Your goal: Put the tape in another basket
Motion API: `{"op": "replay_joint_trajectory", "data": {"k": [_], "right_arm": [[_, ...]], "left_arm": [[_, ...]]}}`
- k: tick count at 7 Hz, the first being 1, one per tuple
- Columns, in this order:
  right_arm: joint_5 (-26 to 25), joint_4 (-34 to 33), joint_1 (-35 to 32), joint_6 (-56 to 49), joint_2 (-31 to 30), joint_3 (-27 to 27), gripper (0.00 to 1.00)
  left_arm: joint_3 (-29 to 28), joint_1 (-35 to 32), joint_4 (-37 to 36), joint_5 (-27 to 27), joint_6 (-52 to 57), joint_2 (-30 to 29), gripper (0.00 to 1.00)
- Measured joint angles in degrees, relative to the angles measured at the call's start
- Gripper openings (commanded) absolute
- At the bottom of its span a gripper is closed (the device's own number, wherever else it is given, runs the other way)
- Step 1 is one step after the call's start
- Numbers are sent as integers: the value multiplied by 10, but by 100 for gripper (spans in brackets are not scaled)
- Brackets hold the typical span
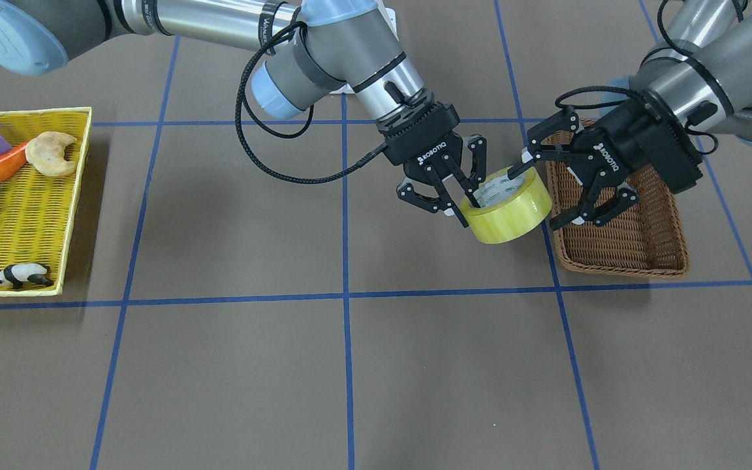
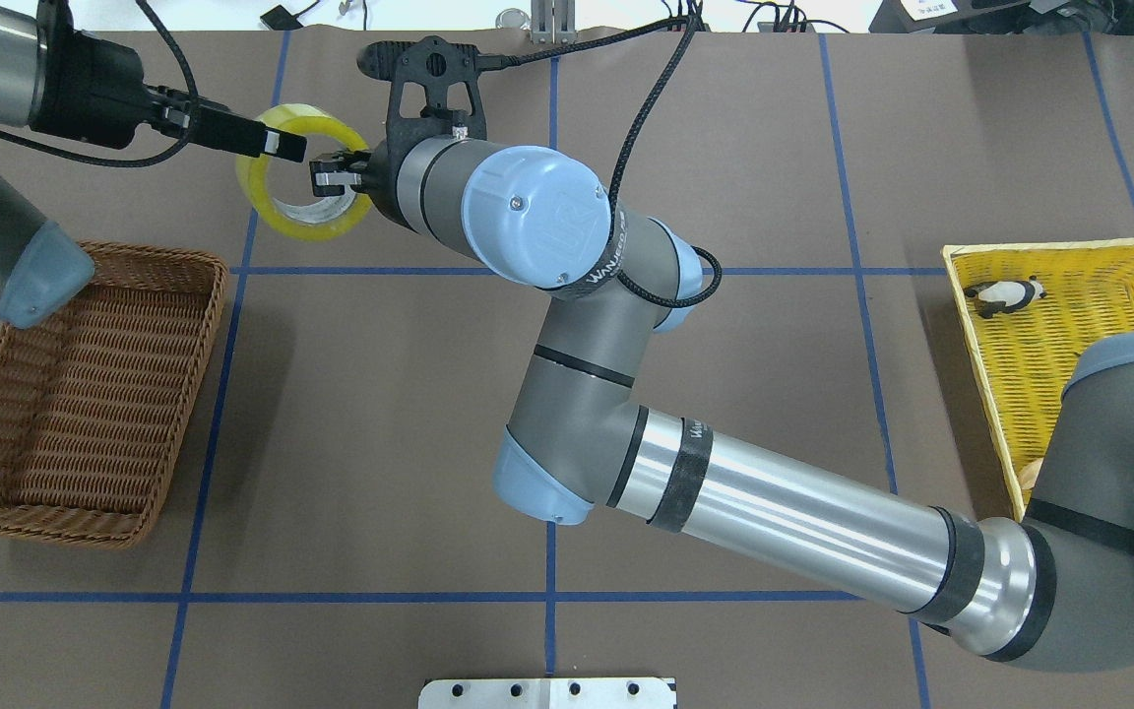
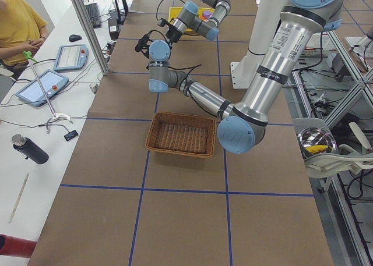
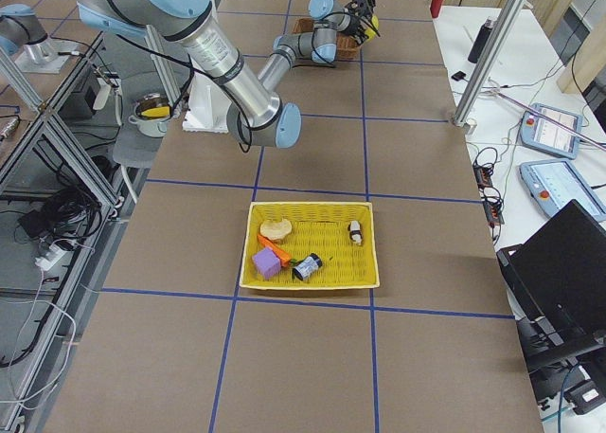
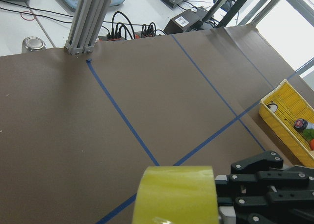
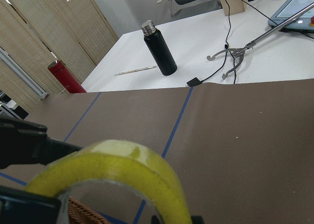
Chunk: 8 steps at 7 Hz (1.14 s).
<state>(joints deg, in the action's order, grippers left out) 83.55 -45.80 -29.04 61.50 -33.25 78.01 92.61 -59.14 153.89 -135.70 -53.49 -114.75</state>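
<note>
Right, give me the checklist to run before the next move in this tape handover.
1. Right gripper clamped on the yellow packing tape, one finger in the core and one outside: ok.
2. Left gripper straddling the opposite wall of the roll: ok.
3. Left gripper closed on the tape before the right lets go: not ok, its jaws stand open.
4. Left finger pads touching the tape: cannot tell.
5. Tape held off the table: ok.
6. Brown wicker basket upright beside the left arm, nothing seen inside: ok.
</note>
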Motion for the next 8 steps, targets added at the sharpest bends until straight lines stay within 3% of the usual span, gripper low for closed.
{"op": "replay_joint_trajectory", "data": {"k": [2, 5, 6, 8], "right_arm": [[0, 49, 2, 3, -28, 14, 100], [11, 61, 18, 10, -126, 116, 100], [24, 36, 15, 10, -145, 135, 100], [77, -89, -43, 7, -155, 155, 100]], "left_arm": [[-1, 2, 0, 0, 2, 0, 0], [-5, 2, -1, 1, -1, 2, 0], [-5, 1, -1, 1, -3, 5, 0], [-4, -2, 0, 1, -41, 14, 0]]}}
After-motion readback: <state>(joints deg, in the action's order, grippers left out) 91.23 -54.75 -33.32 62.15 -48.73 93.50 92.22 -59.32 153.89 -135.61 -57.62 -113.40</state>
